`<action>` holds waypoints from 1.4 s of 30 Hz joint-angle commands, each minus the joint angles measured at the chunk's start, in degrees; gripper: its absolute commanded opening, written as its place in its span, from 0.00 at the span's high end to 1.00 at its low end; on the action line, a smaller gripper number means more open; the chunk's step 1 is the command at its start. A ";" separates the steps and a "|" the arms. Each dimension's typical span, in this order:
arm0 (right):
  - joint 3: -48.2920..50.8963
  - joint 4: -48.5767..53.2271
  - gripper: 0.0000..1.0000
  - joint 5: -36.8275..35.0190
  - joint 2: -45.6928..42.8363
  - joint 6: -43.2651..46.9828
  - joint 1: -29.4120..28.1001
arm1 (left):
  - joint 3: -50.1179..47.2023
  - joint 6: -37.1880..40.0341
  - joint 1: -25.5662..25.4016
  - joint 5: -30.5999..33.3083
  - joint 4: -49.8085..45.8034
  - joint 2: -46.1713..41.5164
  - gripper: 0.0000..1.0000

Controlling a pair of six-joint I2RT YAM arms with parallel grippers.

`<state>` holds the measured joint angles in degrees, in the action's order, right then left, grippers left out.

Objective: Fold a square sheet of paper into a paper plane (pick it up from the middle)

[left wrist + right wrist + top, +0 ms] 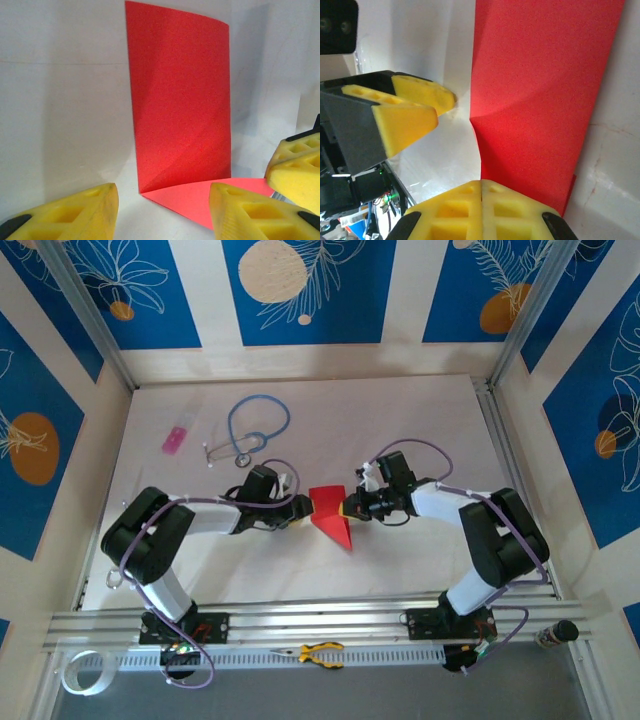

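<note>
Two claws meet at the middle of the white table (pixel 400 420), where the red paper sheet (pixel 332 518) lies between them. The sheet is bent along a crease: it is held up there, and a panel slopes away on each side. The right claw (pixel 345 508) has its yellow fingers pressed together at the sheet's right edge, apparently pinching it. The left claw (pixel 303 510) sits at the opposite edge, its fingers apart and gripping nothing.
</note>
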<state>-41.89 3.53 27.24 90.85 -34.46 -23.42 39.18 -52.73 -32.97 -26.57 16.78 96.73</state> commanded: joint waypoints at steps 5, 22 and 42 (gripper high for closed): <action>3.71 -5.53 1.00 5.70 -3.46 -2.49 1.95 | 1.90 -1.74 0.98 -1.85 0.29 0.83 0.49; 5.94 -9.13 1.00 8.66 -4.62 -3.45 3.89 | 4.76 -4.79 1.01 -4.92 4.57 5.63 0.55; 5.46 -0.86 0.86 1.68 -7.88 -0.29 3.72 | 2.22 -9.12 1.03 -1.99 12.41 5.14 0.99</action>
<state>-36.56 -2.17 31.94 86.04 -36.84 -19.49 43.07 -60.69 -32.62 -30.59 26.04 103.68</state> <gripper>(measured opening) 0.128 0.066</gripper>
